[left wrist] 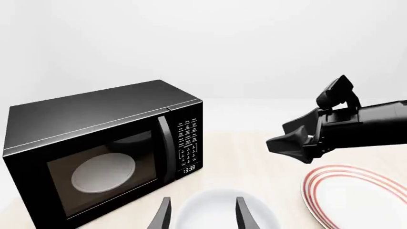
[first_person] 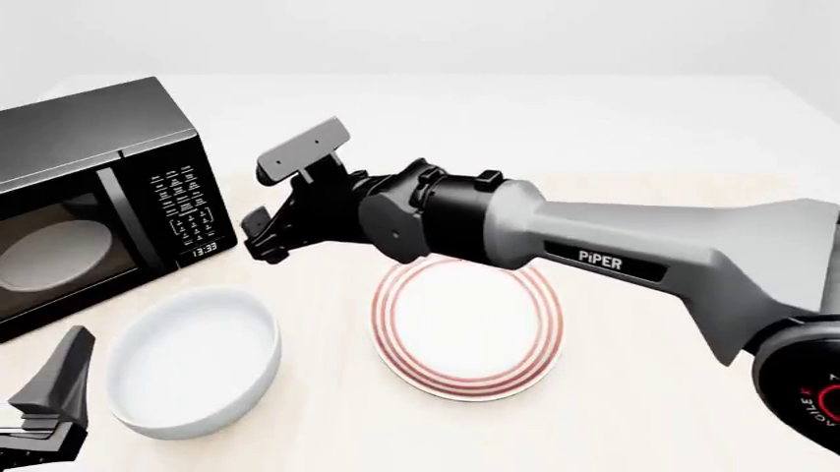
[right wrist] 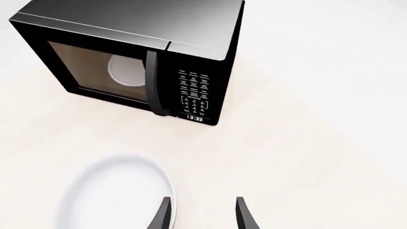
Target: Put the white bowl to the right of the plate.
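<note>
The white bowl (first_person: pixel 197 362) stands on the table, left of the plate (first_person: pixel 467 326) and in front of the microwave. The plate is flat with red rings. My right arm reaches across above the plate. Its gripper (first_person: pixel 260 236) hovers open and empty above the table between the microwave and the bowl's far rim. In the right wrist view the bowl (right wrist: pixel 117 195) lies beside one fingertip (right wrist: pixel 164 214). My left gripper (left wrist: pixel 203 217) is open at the near left, with the bowl (left wrist: pixel 219 210) showing between its fingers. The plate (left wrist: pixel 356 195) and right gripper (left wrist: pixel 296 143) also show there.
A black microwave (first_person: pixel 92 202) with its door shut stands at the far left, a white disc (first_person: pixel 53 254) inside it. It fills much of the wrist views (left wrist: pixel 102 152) (right wrist: pixel 137 57). The light wood table (first_person: pixel 656 393) extends to the right of the plate.
</note>
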You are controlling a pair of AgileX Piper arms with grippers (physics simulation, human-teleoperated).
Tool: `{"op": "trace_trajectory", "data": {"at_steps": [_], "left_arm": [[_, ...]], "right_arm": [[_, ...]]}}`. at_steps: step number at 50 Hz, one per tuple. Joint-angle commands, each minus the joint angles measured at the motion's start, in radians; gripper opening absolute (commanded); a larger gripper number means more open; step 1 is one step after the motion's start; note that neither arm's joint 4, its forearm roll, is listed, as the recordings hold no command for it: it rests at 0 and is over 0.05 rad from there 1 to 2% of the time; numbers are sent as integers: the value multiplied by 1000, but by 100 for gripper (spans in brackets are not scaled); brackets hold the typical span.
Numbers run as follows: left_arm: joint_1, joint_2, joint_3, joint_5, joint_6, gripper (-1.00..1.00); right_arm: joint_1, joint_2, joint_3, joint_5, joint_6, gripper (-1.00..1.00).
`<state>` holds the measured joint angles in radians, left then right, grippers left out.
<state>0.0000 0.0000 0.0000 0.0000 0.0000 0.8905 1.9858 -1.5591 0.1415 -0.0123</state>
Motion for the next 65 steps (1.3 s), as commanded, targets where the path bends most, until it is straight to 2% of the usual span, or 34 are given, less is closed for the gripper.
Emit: {"op": "trace_trajectory", "data": {"at_steps": [1,33,35,36,39,40,65], "left_arm": [[0,0,0,0,0,100],[0,0,0,0,0,100],[0,0,0,0,0,100],[0,0,0,0,0,100],[0,0,0,0,0,100],[0,0,0,0,0,100],[0,0,0,0,0,100]], "right_arm": [[24,47,-24,10,20,100],[62,113,37,-49,121,100],[68,117,40,-55,135,100],[75,115,51,-70,168,100],[68,126,52,-73,157,100],[69,164,77,-122,194,100],[69,187,83,-150,209,100]]}}
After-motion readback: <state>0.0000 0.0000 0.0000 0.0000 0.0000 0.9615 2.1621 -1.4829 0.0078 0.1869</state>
